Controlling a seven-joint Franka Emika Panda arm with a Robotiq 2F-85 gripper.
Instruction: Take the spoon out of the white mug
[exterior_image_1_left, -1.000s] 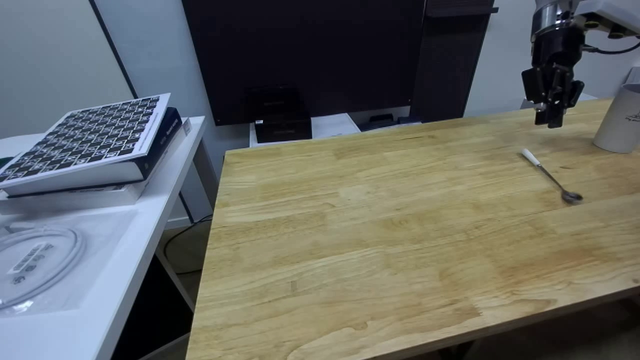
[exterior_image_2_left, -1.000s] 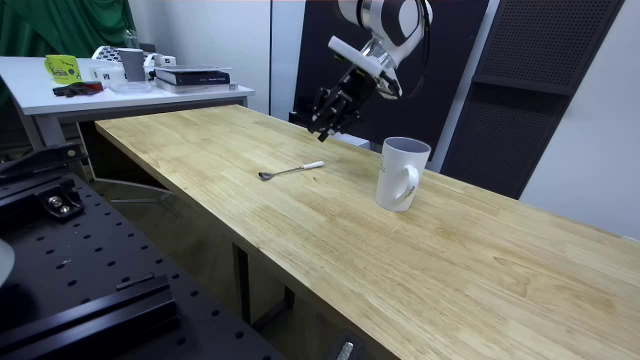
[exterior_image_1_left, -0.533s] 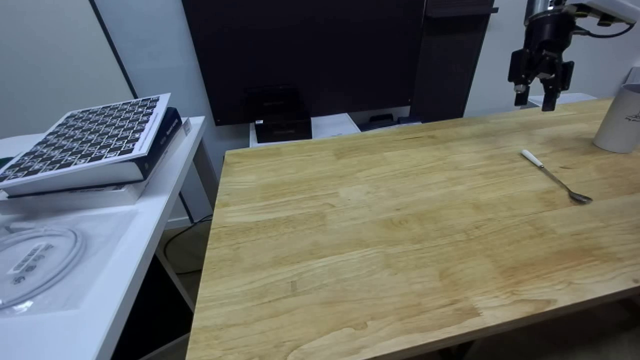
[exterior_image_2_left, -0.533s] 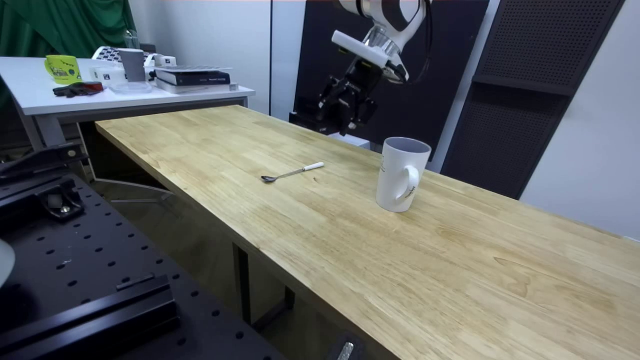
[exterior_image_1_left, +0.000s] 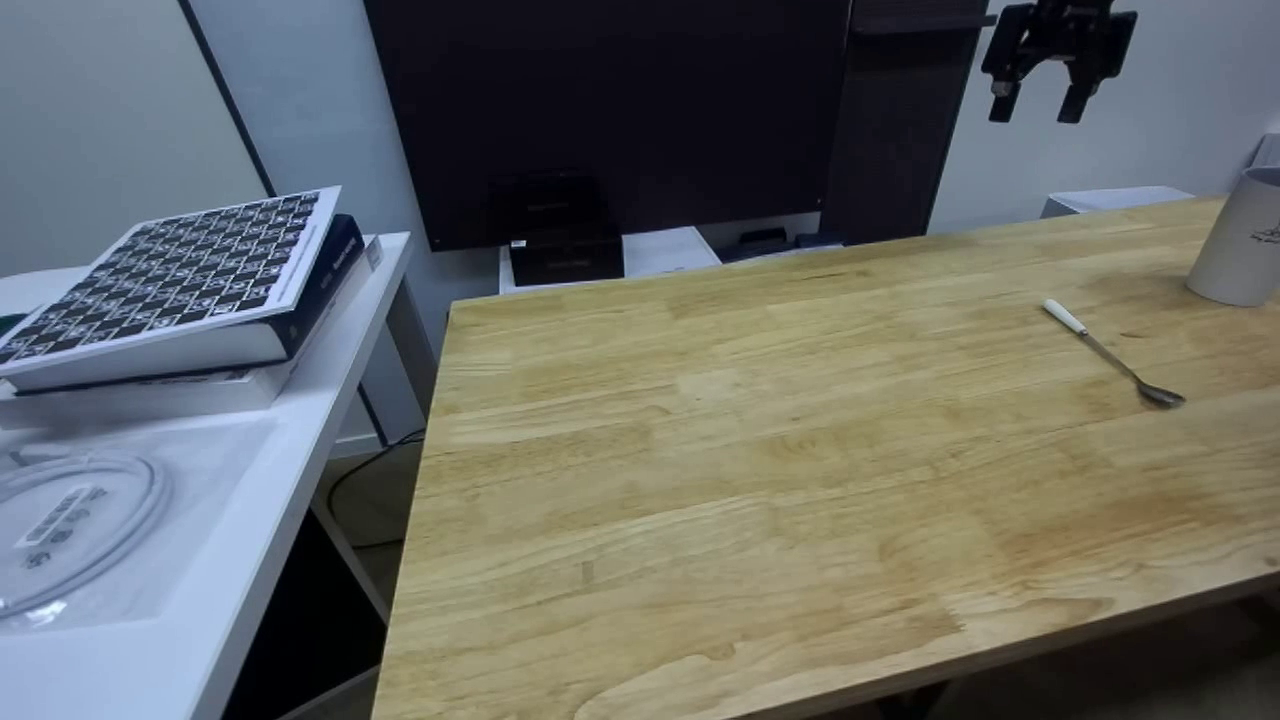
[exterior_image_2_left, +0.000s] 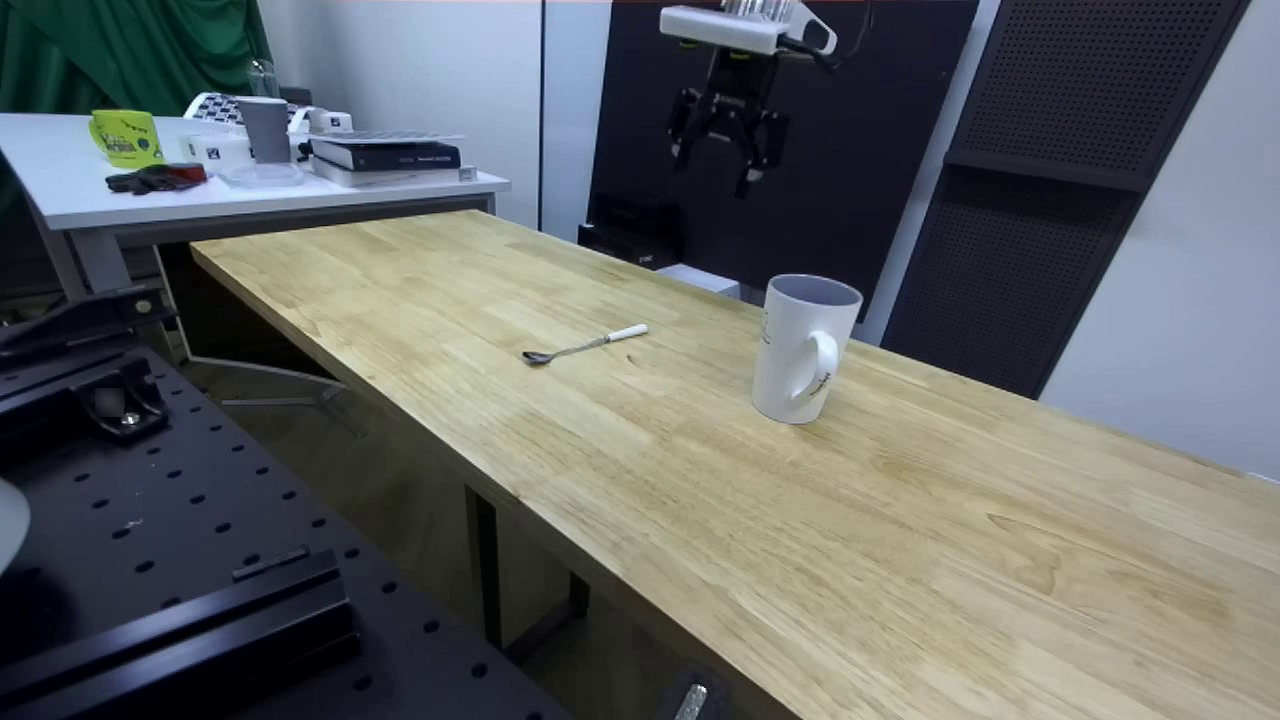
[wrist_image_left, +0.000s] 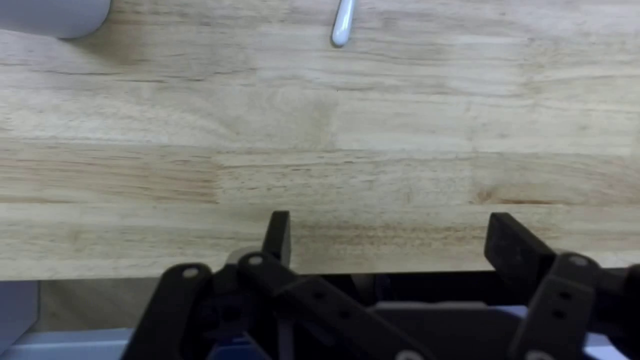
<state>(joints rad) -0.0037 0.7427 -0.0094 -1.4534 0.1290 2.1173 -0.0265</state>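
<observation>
Spoon (exterior_image_2_left: 586, 346) is out of the mug (exterior_image_2_left: 790, 352), lying on the tbl (exterior_image_2_left: 900, 530) near it. Mug's upright. Gripper (exterior_image_1_left: 1038, 106) hangs in air, well apart from mug, w/ jaws spread wide. Books (exterior_image_1_left: 175, 270) sit on a white desk (exterior_image_1_left: 120, 670), also well apart.

Green cloth (exterior_image_2_left: 170, 50) hangs behind a white desk (exterior_image_2_left: 70, 185); pale walls (exterior_image_2_left: 1180, 300) rise beyond the wooden table (exterior_image_2_left: 950, 530).

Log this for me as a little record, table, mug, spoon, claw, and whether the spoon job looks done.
Table: wooden
White mug: upright on the table, inside bottom not visible
Spoon: lying on the table, apart from the mug
Claw: open, in the air, holding nothing
Status: spoon out of the mug, so apparently done
</observation>
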